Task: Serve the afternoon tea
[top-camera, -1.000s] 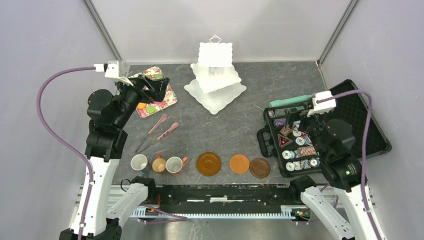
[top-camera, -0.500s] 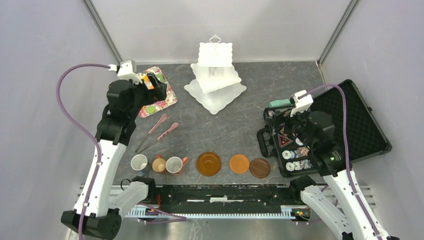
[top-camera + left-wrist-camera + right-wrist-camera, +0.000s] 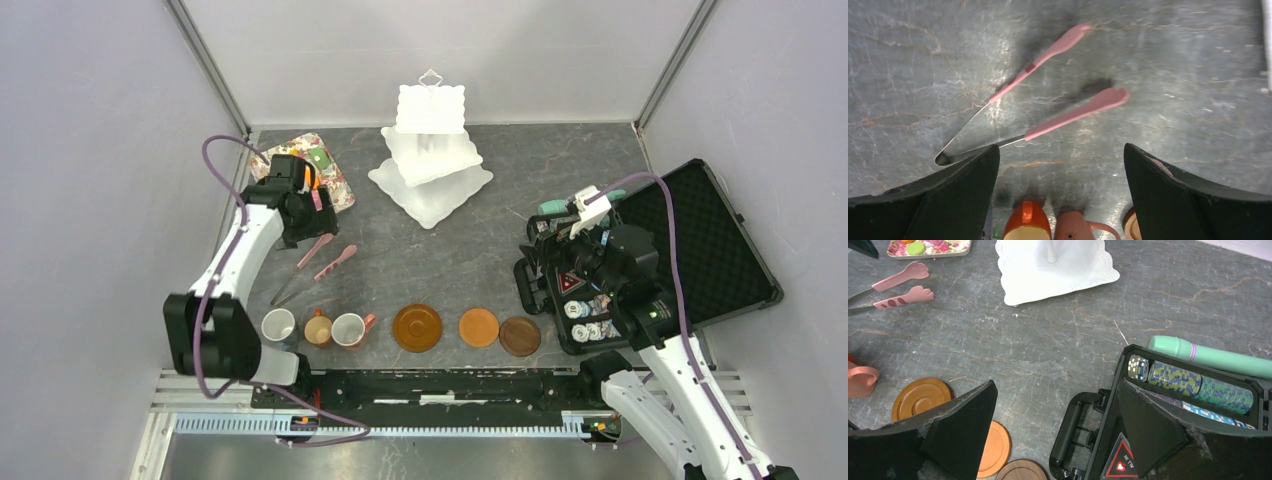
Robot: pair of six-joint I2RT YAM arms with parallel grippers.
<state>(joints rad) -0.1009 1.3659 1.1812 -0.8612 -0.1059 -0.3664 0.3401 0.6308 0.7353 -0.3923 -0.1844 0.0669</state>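
Note:
The white three-tier stand stands at the back centre and shows in the right wrist view. Toy cakes lie on the floral tray, partly hidden by my left arm. Three mugs stand in a row at the front left. Three saucers lie in a row at the front centre. My left gripper is open and empty above the pink tongs, with two mugs below it. My right gripper is open and empty over the case handle, right of the saucers.
An open black case of poker chips lies at the right. A green tube lies behind its chip rows. The pink tongs lie between the tray and the mugs. Grey walls close in the table.
My left gripper has swung from above the floral tray toward the near side, over the tongs. My right gripper has moved left, to the case's handle edge.

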